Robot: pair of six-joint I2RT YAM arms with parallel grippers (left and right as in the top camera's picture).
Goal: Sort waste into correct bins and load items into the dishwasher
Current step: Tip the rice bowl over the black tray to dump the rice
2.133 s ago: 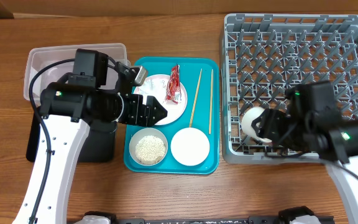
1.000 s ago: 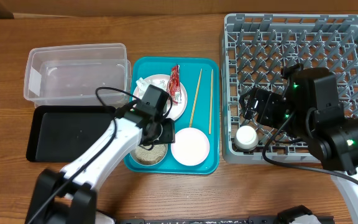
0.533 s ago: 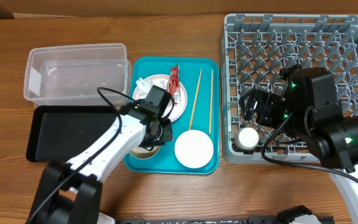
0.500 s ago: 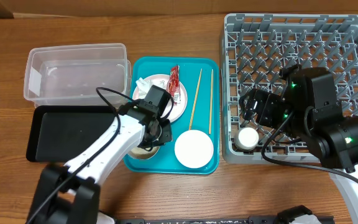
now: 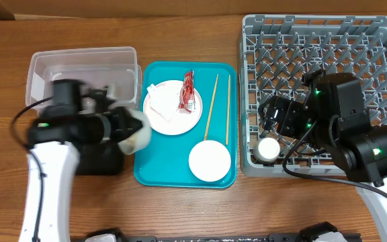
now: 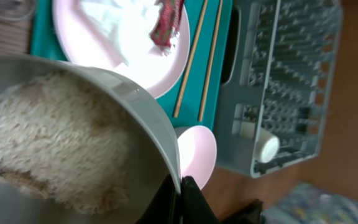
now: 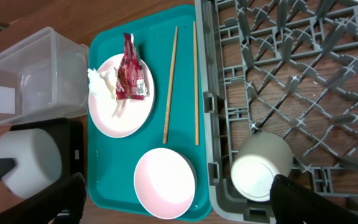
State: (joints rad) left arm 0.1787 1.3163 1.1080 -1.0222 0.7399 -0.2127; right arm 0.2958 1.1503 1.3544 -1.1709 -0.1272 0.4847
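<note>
My left gripper [image 6: 180, 185] is shut on the rim of the greyish bowl [image 5: 135, 132], which hangs blurred over the teal tray's left edge, beside the black tray [image 5: 103, 161]. White rice [image 6: 48, 146] fills the bowl. The clear tub [image 5: 79, 64] stands behind it. The white plate [image 5: 174, 107] holds the red sauce packet [image 5: 187, 91] and the napkin [image 5: 157, 101]. Two chopsticks [image 5: 211, 105] lie to its right, and the pinkish bowl [image 5: 209, 160] sits at the tray's front. My right gripper [image 7: 176, 186] is open over the grey dish rack [image 5: 328, 60], above the white cup [image 7: 261, 167] lying in its front left corner.
The teal serving tray [image 5: 183, 179] sits between the bins and the rack. My left arm covers most of the black tray. My right arm's body [image 5: 355, 134] stands over the rack's front right part. Bare wooden table [image 5: 180, 215] lies in front.
My left gripper has shut on the rice bowl's rim and carried it up and left off the teal tray, toward the bins. The right arm has risen a little and its gripper has opened wider.
</note>
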